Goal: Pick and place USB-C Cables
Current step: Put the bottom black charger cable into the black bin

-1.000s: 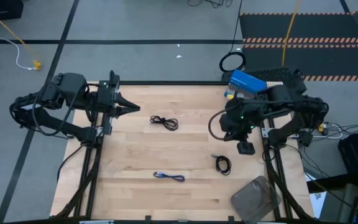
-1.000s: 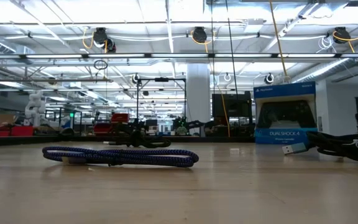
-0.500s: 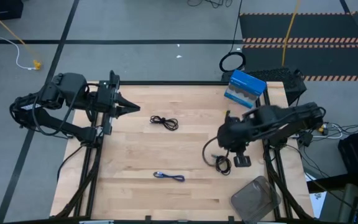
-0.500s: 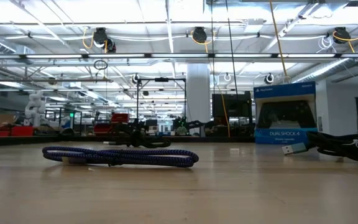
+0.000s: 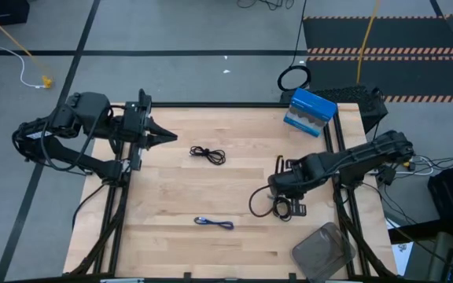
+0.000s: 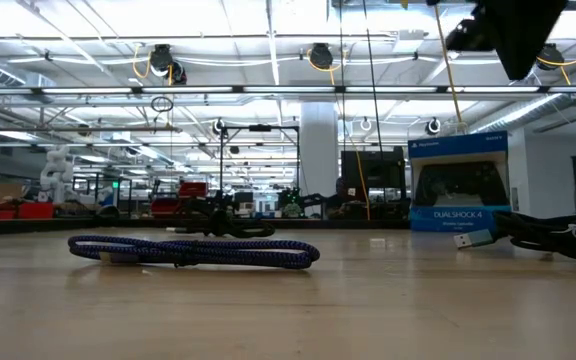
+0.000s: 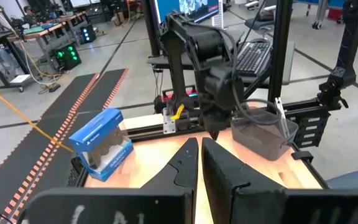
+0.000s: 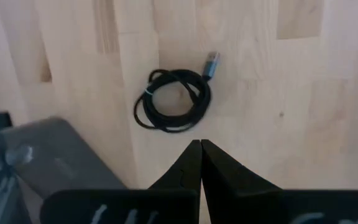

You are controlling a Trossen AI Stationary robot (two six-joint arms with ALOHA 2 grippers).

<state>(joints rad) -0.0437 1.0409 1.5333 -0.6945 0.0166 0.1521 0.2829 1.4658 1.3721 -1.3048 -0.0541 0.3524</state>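
**Right pincer hanging above a coiled black cable**

While the left arm is waiting at the surface's nine-o'clock edge, its left pincer (image 5: 167, 137) is pointing inward with the fingers almost together and gripping nothing. The right pincer (image 8: 200, 147) is hovering over the surface (image 5: 234, 189) toward four o'clock, its fingers pressed together and empty. Just beyond those tips, in the right wrist view, a coiled black USB-C cable (image 8: 173, 99) is lying flat on the wood, its silver plug sticking out of the coil. From above, the same cable is peeking out beside the right arm, near a grey tray (image 5: 321, 250) at the five-o'clock corner.

A second black cable (image 5: 208, 155) is lying near the centre, toward eleven o'clock, well apart from both arms. The blue-purple cable (image 5: 215, 224) is resting toward six o'clock, stretched out in a long flat bundle. A blue box (image 5: 309, 112) is standing at the one-o'clock corner.
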